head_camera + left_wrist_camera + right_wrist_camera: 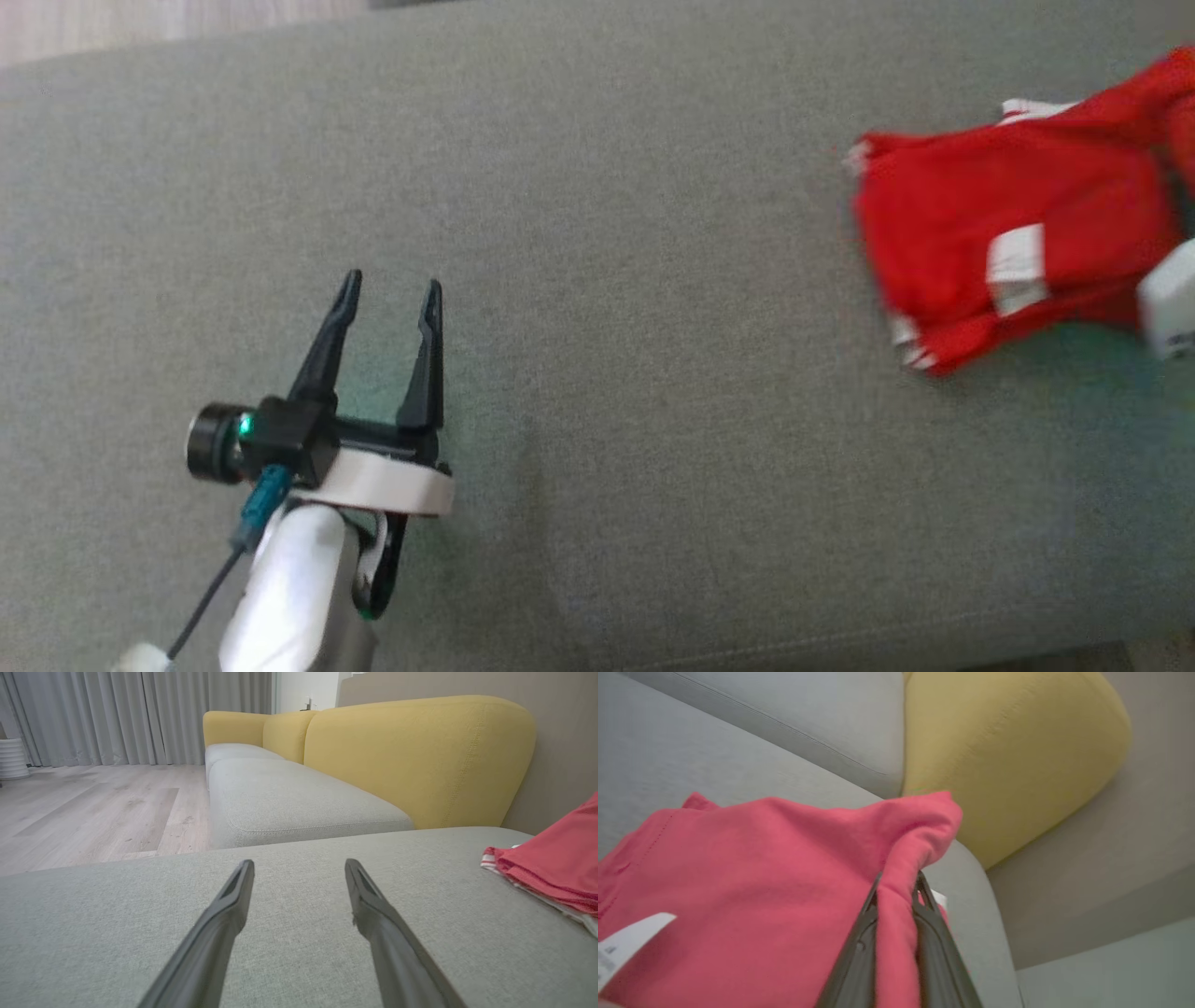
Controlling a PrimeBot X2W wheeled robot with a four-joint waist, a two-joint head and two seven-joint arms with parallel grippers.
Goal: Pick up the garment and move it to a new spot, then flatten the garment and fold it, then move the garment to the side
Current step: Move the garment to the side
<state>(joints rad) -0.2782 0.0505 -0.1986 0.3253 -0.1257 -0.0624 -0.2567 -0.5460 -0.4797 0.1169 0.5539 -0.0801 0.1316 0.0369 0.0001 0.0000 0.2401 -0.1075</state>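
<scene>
The garment [1008, 224] is red with white trim and lies bunched at the right end of the grey cushion [653, 280]. A fold of the garment [794, 868] is pinched between the two dark fingers of my right gripper [896, 882], which is shut on it; a white label shows at its lower left. A pale part of the right arm [1169, 299] sits at the head view's right edge. My left gripper [392, 289] hovers open over bare cushion, far left of the cloth. In the left wrist view the garment [556, 863] lies to the right of the open left gripper [299, 868].
A second grey seat cushion [289, 798] with yellow backrests [411, 756] stands beyond the work cushion. Wooden floor [93, 807] and grey curtains lie to the left of it. The cushion's front edge runs along the bottom right of the head view.
</scene>
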